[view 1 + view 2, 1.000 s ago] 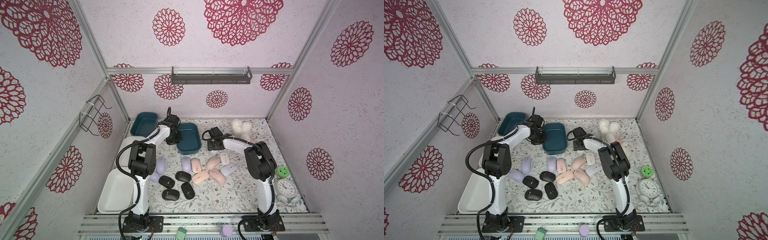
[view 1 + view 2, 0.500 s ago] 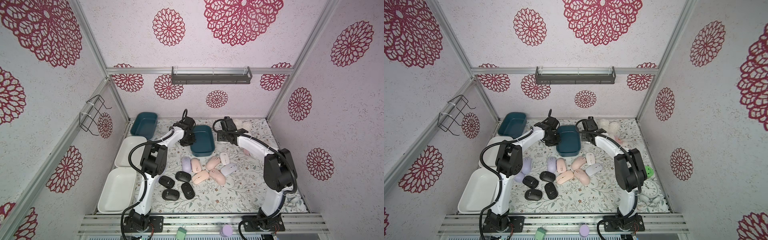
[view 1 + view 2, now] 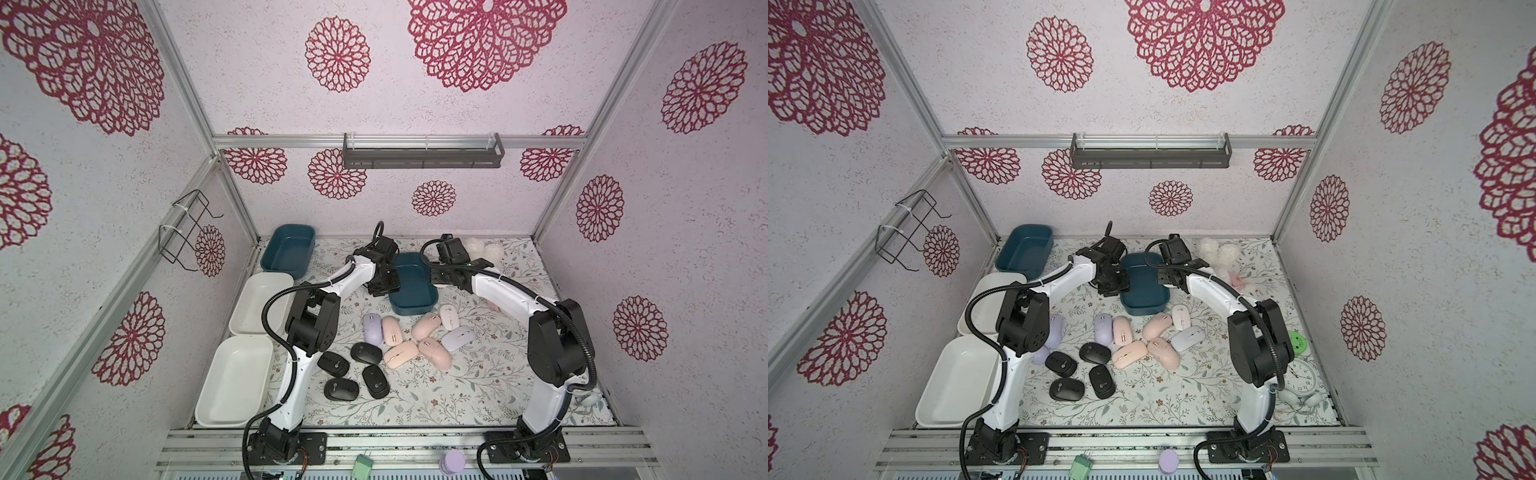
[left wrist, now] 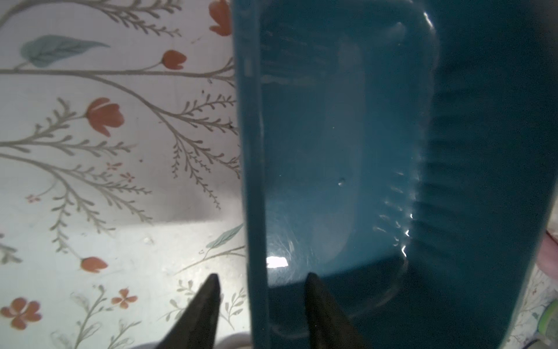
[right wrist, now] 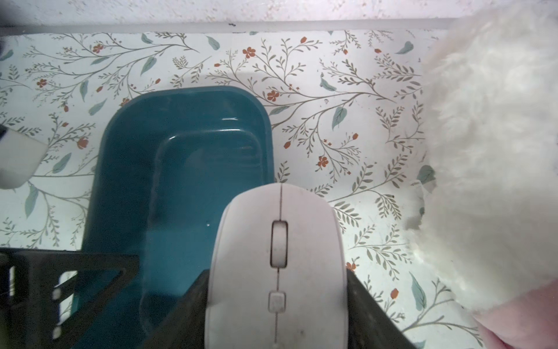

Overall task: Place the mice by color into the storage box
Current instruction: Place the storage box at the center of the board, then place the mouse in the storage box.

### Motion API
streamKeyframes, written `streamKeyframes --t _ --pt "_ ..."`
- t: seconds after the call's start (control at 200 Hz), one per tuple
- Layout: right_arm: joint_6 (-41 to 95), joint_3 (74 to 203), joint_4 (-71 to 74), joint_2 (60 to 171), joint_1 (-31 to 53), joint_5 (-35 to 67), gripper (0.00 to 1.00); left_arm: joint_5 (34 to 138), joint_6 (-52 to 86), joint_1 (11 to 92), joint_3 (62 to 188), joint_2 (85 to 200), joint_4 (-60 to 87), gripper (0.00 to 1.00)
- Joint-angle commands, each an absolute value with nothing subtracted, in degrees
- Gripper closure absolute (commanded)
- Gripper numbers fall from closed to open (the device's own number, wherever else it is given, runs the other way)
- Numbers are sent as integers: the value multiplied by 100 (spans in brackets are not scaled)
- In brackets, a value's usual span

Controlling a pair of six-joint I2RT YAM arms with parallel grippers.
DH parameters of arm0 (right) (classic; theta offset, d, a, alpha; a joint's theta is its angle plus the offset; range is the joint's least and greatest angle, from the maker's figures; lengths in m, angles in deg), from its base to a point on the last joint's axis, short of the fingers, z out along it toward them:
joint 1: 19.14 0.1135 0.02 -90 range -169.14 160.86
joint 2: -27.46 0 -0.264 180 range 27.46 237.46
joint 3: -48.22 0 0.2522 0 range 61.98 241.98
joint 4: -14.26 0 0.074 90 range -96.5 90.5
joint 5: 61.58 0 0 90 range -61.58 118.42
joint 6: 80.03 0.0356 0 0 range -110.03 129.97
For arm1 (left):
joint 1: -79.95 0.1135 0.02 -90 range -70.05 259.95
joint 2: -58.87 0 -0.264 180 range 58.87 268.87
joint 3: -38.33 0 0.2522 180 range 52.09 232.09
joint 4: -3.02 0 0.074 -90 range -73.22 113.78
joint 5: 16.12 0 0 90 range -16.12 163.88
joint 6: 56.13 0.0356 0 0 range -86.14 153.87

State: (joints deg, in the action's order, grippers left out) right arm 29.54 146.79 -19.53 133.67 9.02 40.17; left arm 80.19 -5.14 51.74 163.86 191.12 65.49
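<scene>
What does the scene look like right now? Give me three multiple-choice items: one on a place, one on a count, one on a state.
1. Where on the floral mat does the nearer teal storage box stand?
A. At the front edge.
B. Between the left gripper and the right gripper.
C. In the far right corner.

2. How many black mice lie on the mat?
A. Two.
B. Four.
C. Six.

3. What is the right gripper's state?
A. Open, empty.
B. Shut on a black mouse.
C. Shut on a white mouse.

Answers:
1 B: the left gripper's open jaws straddle its rim, and the right gripper is at the opposite side.
2 B: both top views show four together.
3 C: the right wrist view shows the mouse clamped between its fingers.
</scene>
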Motion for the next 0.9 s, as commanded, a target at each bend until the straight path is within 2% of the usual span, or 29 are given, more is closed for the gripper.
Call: streamKeyframes --t 0.0,0.215,0.38,0.896 --pt "2917 15107 -1776 13554 1076 3926 48 7695 -269 5338 16090 18207 6577 42" --pt "2783 15375 -1161 14205 1204 3421 48 7667 -409 6314 14471 16117 5891 35" --pt "2869 15812 -917 15021 1276 3407 49 7627 -454 6925 13559 15101 5391 33" --pt "2872 17439 -1628 16691 1363 3685 48 8357 -88 7006 13313 14898 5658 33"
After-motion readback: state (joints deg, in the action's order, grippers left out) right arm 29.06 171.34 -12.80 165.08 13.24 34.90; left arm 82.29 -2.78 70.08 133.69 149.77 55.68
